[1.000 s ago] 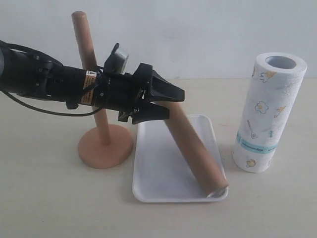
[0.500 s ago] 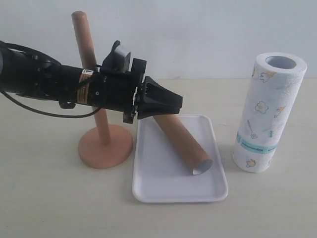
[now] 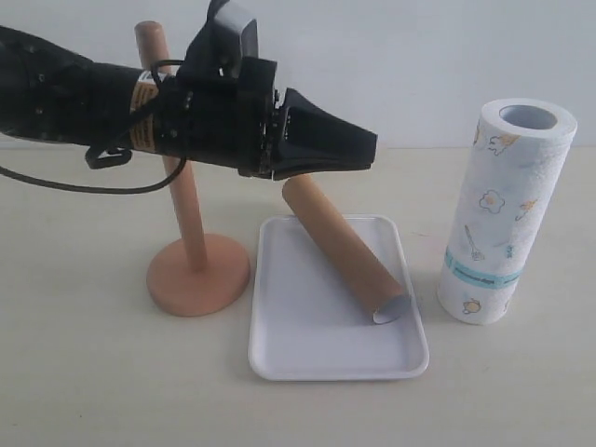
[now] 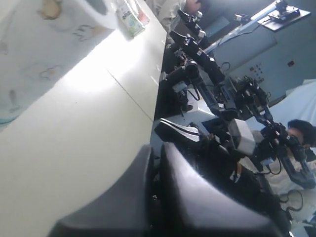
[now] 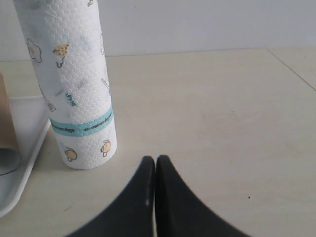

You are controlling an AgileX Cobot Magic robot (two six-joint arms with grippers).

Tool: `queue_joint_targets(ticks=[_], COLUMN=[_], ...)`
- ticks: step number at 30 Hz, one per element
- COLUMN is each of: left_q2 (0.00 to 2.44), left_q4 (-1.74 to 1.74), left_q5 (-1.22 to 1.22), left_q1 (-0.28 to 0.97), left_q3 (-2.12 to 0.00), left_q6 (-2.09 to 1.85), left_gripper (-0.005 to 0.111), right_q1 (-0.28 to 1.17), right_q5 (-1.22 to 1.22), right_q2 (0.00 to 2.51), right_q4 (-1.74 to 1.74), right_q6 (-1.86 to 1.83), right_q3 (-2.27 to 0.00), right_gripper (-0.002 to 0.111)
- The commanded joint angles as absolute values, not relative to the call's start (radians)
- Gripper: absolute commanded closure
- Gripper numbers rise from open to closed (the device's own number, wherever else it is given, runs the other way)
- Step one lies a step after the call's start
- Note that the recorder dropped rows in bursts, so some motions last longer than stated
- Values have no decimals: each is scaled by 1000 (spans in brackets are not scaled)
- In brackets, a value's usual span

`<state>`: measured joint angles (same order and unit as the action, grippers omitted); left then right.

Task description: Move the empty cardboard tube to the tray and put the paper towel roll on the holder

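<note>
Left, right jaws clenched empty — cardboard tube on tray — sticker unreadable

The brown cardboard tube lies slantwise in the shallow white plastic tray, between the reddish wooden dowel stand and the upright printed paper roll.

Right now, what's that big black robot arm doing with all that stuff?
The left gripper hovers shut and empty above the tray, where the cardboard tube lies slanted with nothing gripping it. The paper towel roll stands on the table beside the tray, not yet on the bare holder. The right gripper, also shut, sits near the roll.
</note>
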<state>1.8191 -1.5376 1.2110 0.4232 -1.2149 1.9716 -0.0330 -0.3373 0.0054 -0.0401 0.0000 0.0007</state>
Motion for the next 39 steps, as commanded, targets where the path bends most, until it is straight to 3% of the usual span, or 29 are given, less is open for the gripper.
queue_joint_targets(ticks=[1, 20, 30, 35, 39], left_q2=[1734, 1144, 1084, 1056, 1013], left_q4=[-1565, -1744, -1744, -1744, -1744], left_q5=[1221, 1221, 1221, 1209, 1048], left_q1=[454, 452, 452, 423, 387], left_q3=[-1220, -1218, -1218, -1246, -1239], left_q6=[1973, 2101, 2099, 1668, 1397], left_gripper=[103, 103, 103, 103, 103], right_q1=[-38, -38, -38, -38, -38], right_q5=[-333, -333, -333, -333, -333], right_q2=[0, 0, 0, 0, 0], right_q4=[-42, -42, -42, -42, -42], right_q6=[0, 0, 0, 0, 0], right_q3=[0, 0, 0, 0, 0], right_gripper=[108, 108, 108, 108, 108])
